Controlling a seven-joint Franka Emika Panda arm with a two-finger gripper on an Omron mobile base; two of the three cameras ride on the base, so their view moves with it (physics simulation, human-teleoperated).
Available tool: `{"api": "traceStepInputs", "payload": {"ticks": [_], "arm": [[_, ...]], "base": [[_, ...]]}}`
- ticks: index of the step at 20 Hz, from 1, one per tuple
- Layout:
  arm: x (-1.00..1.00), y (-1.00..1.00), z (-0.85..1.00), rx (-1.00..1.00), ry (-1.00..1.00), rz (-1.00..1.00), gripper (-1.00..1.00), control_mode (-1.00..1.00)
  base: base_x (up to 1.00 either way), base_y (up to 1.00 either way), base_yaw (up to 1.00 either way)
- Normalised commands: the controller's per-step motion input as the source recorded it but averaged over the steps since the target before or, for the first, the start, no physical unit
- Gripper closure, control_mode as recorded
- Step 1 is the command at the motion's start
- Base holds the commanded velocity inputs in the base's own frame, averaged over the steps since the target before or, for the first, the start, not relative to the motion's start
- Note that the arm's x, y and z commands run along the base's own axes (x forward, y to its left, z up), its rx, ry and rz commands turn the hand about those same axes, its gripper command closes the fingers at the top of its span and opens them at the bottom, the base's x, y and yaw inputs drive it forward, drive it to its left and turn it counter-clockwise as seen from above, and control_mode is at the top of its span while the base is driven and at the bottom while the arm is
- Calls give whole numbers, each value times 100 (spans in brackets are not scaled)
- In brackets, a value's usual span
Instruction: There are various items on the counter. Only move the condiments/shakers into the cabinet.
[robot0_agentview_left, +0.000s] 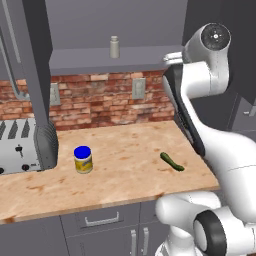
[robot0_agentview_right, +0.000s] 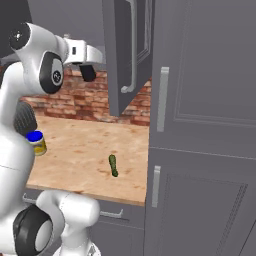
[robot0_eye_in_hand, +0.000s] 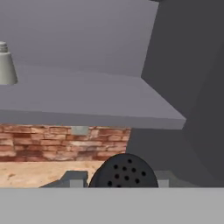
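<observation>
My gripper (robot0_eye_in_hand: 118, 179) is shut on the black tapered shaker (robot0_eye_in_hand: 124, 171), whose perforated top faces the hand camera. In the right base view the gripper (robot0_agentview_right: 88, 70) holds the black shaker (robot0_agentview_right: 89, 74) high above the counter, just below and in front of the cabinet shelf (robot0_eye_in_hand: 87, 100). A light-grey shaker bottle (robot0_agentview_left: 114, 47) stands upright on that shelf (robot0_agentview_left: 90, 61), at the far left of the hand view (robot0_eye_in_hand: 5, 63). On the counter (robot0_agentview_left: 125, 175) stand the yellow-labelled jar with a blue lid (robot0_agentview_left: 83, 159) and the thin green vegetable (robot0_agentview_left: 172, 161).
A silver toaster (robot0_agentview_left: 22, 145) sits at the counter's left end. The open cabinet door (robot0_agentview_right: 125, 50) hangs just right of the hand, with tall grey panels (robot0_agentview_right: 200, 125) beyond it. Another door panel (robot0_agentview_left: 35, 75) hangs at the left. Base drawers (robot0_agentview_left: 100, 218) run below the counter edge.
</observation>
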Motion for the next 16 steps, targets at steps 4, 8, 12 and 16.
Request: {"api": "traceStepInputs", "payload": {"ticks": [4, 8, 12, 16], "arm": [[44, 9, 30, 0, 0, 0, 100, -100], [54, 3, 22, 0, 0, 0, 100, -100], [50, 0, 21, 0, 0, 0, 100, -100], [57, 0, 3, 0, 0, 0, 100, -100]], "base": [[0, 0, 0], [0, 0, 0], [0, 0, 0], [0, 0, 0]]}}
